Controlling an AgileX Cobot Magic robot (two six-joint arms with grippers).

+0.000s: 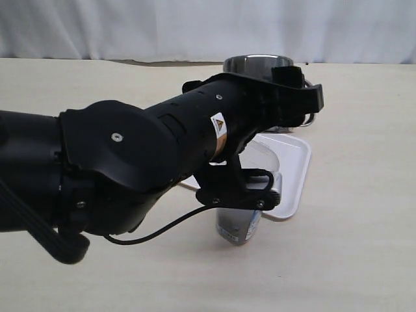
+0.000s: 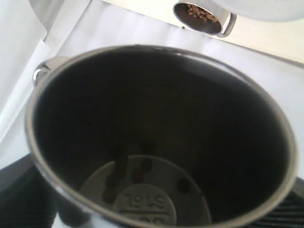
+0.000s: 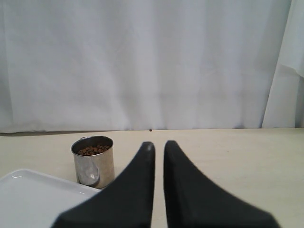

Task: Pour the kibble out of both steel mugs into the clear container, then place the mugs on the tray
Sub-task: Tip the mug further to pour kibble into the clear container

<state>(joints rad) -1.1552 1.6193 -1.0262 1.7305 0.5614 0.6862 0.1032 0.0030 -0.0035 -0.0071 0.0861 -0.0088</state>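
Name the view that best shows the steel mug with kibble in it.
The right wrist view: the full mug stands whole and upright on the table beside the tray, kibble showing at its rim. The left wrist view shows the full mug small and partly covered. In the exterior view the arm covers too much to tell.

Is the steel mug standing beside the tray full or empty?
Full: the steel mug stands upright, with brown kibble showing close to its rim.
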